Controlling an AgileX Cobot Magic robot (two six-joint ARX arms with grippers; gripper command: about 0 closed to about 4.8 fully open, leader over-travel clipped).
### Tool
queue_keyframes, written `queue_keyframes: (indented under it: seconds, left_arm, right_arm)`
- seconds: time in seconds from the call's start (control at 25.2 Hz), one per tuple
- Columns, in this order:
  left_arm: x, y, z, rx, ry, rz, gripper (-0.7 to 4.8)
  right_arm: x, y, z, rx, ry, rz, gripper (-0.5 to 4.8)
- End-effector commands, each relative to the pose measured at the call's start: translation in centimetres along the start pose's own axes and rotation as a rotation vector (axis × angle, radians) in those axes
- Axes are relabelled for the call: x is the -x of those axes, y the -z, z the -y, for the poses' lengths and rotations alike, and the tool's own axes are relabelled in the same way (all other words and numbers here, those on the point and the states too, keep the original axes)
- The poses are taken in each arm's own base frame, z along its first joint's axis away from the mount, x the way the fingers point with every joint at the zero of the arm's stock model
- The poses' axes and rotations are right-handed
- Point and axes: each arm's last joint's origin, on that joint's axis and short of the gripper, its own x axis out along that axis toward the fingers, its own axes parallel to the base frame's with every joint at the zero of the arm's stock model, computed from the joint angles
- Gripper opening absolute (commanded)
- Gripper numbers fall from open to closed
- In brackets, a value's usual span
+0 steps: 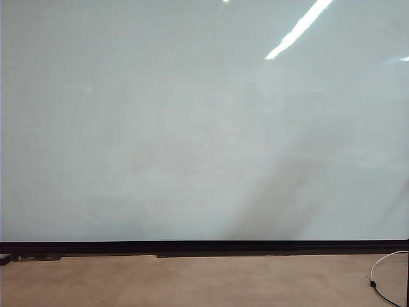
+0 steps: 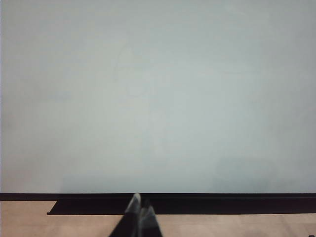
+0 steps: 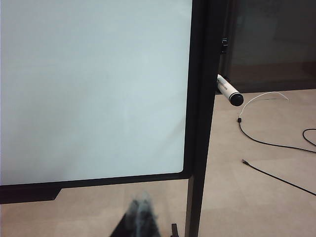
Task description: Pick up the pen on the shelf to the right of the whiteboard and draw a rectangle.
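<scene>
Two closed claws, left claw (image 2: pixel 139 210) and right claw (image 3: pixel 142 207), face the whiteboard (image 1: pixel 192 128); pen (image 3: pixel 228 91) beside it.

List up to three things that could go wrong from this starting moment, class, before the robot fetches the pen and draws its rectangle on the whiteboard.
1. The pen juts out past the board's black frame, partly hidden by it; the right gripper, jaws shut, might nudge it off while reaching.
2. Loose cables lie on the floor below, where a dropped pen could land.
3. The glossy whiteboard reflects a ceiling light, so thin lines may be hard to see.
The left gripper sits low, jaws shut.
</scene>
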Motion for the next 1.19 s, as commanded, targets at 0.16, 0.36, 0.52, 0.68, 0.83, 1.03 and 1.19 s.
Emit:
queue_keyframes:
  seconds: [0.16, 0.36, 0.52, 0.68, 0.83, 1.03, 1.19]
  left_arm:
    - [0.0, -0.1, 0.0, -0.004, 0.002, 0.008, -0.04]
    - [0.0, -0.1, 0.0, -0.004, 0.002, 0.008, -0.04]
    - [0.0, -0.1, 0.0, -0.004, 0.002, 0.008, -0.05]
    - [0.0, -0.2, 0.0, -0.004, 0.002, 0.009, -0.04]
    - [0.0, -0.2, 0.0, -0.004, 0.002, 0.009, -0.04]
    - [0.0, -0.1, 0.0, -0.004, 0.002, 0.008, -0.04]
    - [0.0, -0.1, 0.0, -0.004, 0.002, 0.008, -0.05]
  right_arm:
    - [0.0, -0.2, 0.0, 0.002, -0.005, 0.014, 0.0]
    - [0.0, -0.2, 0.0, 0.002, -0.005, 0.014, 0.0]
    - [0.0, -0.2, 0.0, 0.002, -0.005, 0.014, 0.0]
    - [0.0, -0.3, 0.0, 0.002, -0.006, 0.017, 0.0]
    - [0.1, -0.8, -0.1, 0.0, -0.04, 0.067, 0.0]
    - [0.2, -1.9, -0.5, -0.055, -0.158, 0.171, -0.01]
    - [0.3, -2.4, -0.6, -0.041, -0.178, 0.225, -0.01]
